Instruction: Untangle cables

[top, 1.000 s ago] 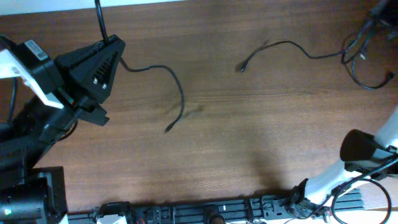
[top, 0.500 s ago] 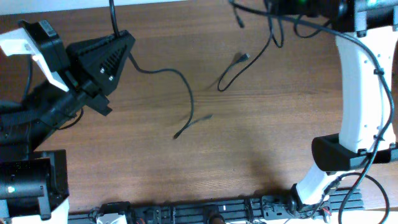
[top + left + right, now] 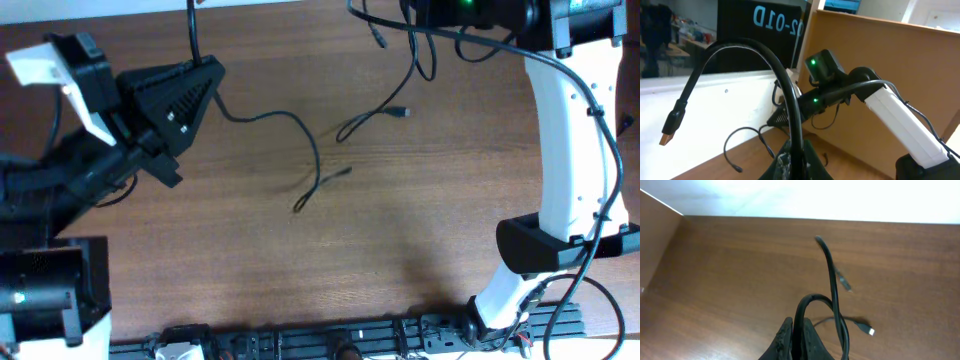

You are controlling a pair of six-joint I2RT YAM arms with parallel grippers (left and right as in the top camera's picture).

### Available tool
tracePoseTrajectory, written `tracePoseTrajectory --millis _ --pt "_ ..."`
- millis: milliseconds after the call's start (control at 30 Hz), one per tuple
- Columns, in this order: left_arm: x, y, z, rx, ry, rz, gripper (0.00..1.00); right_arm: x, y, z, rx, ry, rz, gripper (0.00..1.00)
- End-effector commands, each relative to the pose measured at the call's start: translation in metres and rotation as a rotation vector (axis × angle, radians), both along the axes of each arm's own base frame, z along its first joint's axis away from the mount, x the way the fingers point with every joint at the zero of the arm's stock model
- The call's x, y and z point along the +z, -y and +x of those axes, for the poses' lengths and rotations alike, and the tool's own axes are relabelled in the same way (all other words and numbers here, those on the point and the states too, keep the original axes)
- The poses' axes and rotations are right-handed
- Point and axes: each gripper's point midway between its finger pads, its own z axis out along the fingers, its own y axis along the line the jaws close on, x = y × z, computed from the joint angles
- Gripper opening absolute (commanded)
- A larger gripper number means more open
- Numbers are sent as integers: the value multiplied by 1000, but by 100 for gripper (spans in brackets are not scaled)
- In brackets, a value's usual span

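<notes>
1. Step in hand (judged): bringing the right arm's cable in toward the left one.
2. Left gripper (image 3: pixel 792 161) clenched on one cable (image 3: pixel 740 45), held at far left. Short end arching to a metal plug (image 3: pixel 668 134), long end trailing right and nearer, to mid-table.
3. Right gripper (image 3: pixel 799 335) clenched on the other cable (image 3: pixel 832 280), at the far edge, right of centre. Strands hanging down toward the table.
4. Appearance: thin, black, limp, with small plug ends. Free ends near each other at mid-table (crossing or merely close, not determinable).
5. Next move, as judged: slow parting of the arms, watching for any snag at mid-table.
</notes>
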Motion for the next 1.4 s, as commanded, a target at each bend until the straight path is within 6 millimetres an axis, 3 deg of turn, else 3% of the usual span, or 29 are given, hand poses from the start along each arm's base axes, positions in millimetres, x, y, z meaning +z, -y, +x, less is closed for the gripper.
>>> tracePoseTrajectory --millis 0,233,433,633,700,767,967,1167,1200,1233,1267,1367 --pt "-3 6 -2 -68 -22 10 5 -3 4 6 -23 12 -35 4" --pt "-8 8 -5 -94 -47 15 4 -6 46 16 -153 16 -106 4" --pt "-10 10 -8 -122 -53 21 4 -8 124 22 -339 9 -158 4" --pt "-15 10 -7 -122 -85 19 4 -7 213 14 -535 1 -160 4" --pt "-18 10 -6 -122 -101 19 4 -6 259 3 -637 -6 -160 4" --pt "-18 10 -6 -123 -104 18 4 -7 291 -9 -710 -18 -160 4" --pt "-19 14 -14 -170 -105 28 4 -10 397 -72 -977 -58 -156 4" --pt "-19 14 -14 -170 -105 28 4 -9 458 -125 -1176 -65 -136 4" --pt "-19 14 -14 -170 -105 28 5 -9 466 -130 -1198 -60 -137 9" --pt "-19 14 -14 -170 -105 28 4 -9 474 -134 -1215 -55 -137 40" --pt "-19 14 -14 -170 -105 28 4 -11 476 -135 -1212 -56 -121 52" --pt "-19 14 -14 -170 -104 28 4 -24 468 -125 -1138 -61 -19 58"
